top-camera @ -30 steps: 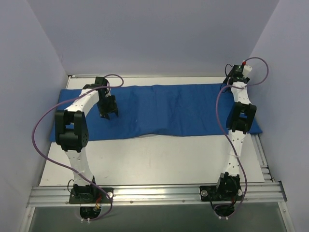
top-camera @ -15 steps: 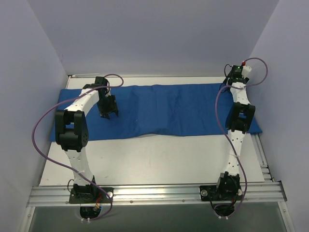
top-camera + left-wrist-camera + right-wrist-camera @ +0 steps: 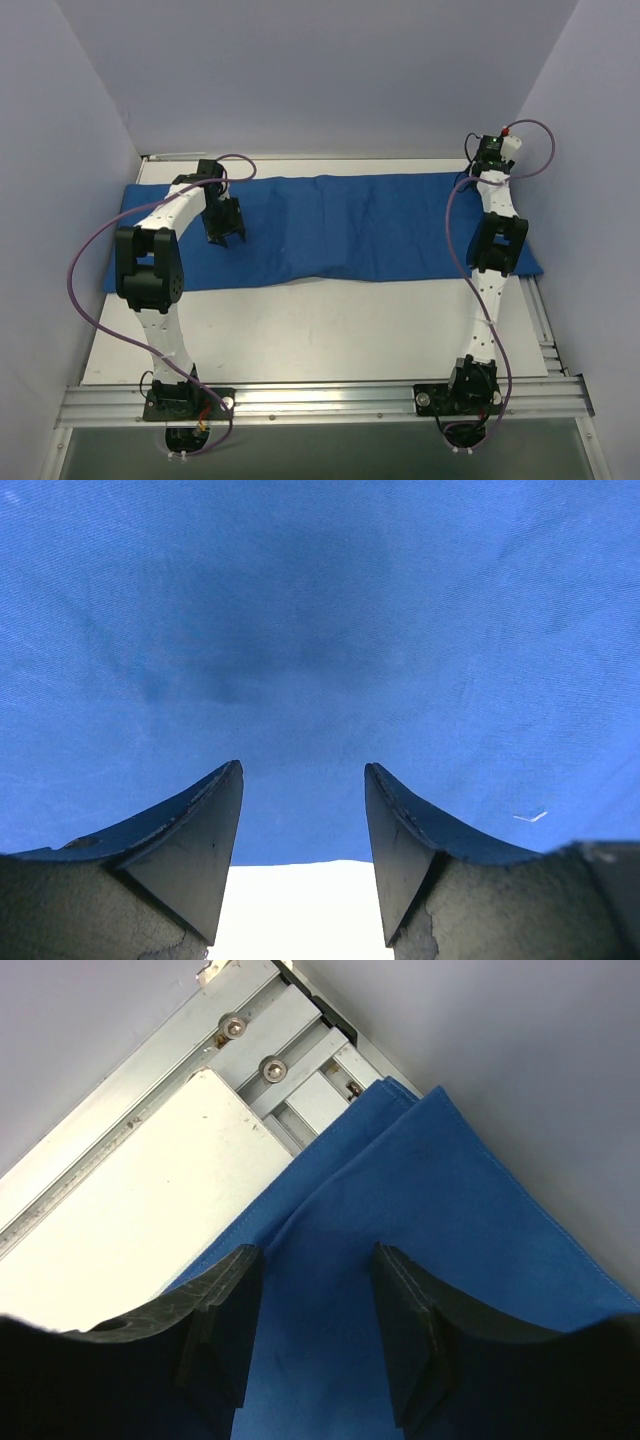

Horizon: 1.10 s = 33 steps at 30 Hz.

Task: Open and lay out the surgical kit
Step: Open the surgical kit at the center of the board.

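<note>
The kit's blue cloth (image 3: pixel 340 225) lies spread flat in a wide strip across the back of the white table, with no instruments showing on it. My left gripper (image 3: pixel 222 232) is open and empty, low over the cloth's left part. In the left wrist view the cloth (image 3: pixel 320 630) fills the frame, its edge runs between the fingers, and the gripper (image 3: pixel 303 770) holds nothing. My right gripper (image 3: pixel 480 170) is open and empty over the cloth's far right corner. In the right wrist view the gripper (image 3: pixel 315 1255) hangs above the cloth (image 3: pixel 450 1190), where a fold line runs.
White tabletop (image 3: pixel 320 330) lies in front of the cloth. An aluminium rail (image 3: pixel 270 1060) with bolts runs along the back right edge, close to the cloth's corner. Grey walls enclose the left, back and right. A front rail (image 3: pixel 320 400) carries the arm bases.
</note>
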### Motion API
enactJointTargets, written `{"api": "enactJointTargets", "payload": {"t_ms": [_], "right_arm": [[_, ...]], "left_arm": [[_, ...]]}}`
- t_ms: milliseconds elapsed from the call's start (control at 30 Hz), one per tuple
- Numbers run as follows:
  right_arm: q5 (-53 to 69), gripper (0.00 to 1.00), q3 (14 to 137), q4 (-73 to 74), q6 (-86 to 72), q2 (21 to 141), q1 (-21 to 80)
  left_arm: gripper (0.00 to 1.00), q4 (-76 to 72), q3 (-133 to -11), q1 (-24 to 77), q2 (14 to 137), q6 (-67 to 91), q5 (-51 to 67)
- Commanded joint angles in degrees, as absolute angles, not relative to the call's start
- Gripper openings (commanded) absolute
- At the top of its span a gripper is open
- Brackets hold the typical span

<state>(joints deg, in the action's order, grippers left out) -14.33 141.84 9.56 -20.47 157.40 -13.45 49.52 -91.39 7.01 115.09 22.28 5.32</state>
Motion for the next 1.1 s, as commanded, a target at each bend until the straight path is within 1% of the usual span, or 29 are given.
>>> {"api": "enactJointTargets", "payload": {"t_ms": [0,33,100,167,200,300,533,567,667,700,767,833,900,1067], "right_arm": [[-14.5,0.46,144.1,12.7,-20.1,159.9,-13.5],[-14.2,0.42,144.7,13.2,-20.0,159.9,-13.5],[-12.9,0.4,144.5,13.8,-20.0,159.6,-13.5],[-12.9,0.34,144.1,14.4,-19.9,159.4,-13.4],[-12.7,0.29,143.9,14.6,-19.9,159.1,-13.3],[-12.3,0.16,142.3,14.0,-20.0,157.9,-13.3],[-10.0,0.09,143.4,13.6,-20.6,157.5,-13.5],[-9.1,0.09,143.3,13.4,-20.5,157.3,-13.6],[-8.8,0.3,138.4,7.4,-20.6,154.0,-13.5],[-9.1,0.4,136.8,6.5,-20.7,152.5,-13.4],[-9.2,0.48,137.2,6.2,-20.9,152.3,-13.4],[-9.4,0.49,141.4,8.5,-20.8,154.3,-13.5],[-9.5,0.48,144.5,13.0,-20.5,157.1,-13.6],[-9.3,0.46,138.0,11.6,-19.0,156.0,-13.6]], "left_arm": [[0.61,47.9,-91.6,6.5,115.0,22.8,6.2],[0.61,47.9,-91.6,6.5,115.0,22.8,6.2],[0.61,47.8,-91.5,6.5,114.9,22.8,6.3],[0.61,47.5,-91.3,6.5,114.8,22.9,6.5],[0.61,47.5,-91.3,6.5,114.8,22.9,6.5],[0.61,47.5,-91.5,6.6,114.7,22.9,6.4],[0.61,47.3,-90.4,6.5,113.6,22.8,6.4],[0.61,47.4,-90.2,6.5,113.4,22.8,6.4],[0.61,47.0,-89.2,6.5,112.8,22.8,6.3],[0.61,46.8,-89.0,6.6,112.8,22.8,6.3],[0.61,46.6,-88.4,6.5,112.9,22.9,6.5],[0.61,46.1,-88.1,6.6,112.8,23.2,6.9],[0.61,46.1,-88.2,6.5,112.9,23.2,7.0],[0.61,46.5,-88.6,6.5,112.5,23.2,6.6]]}}
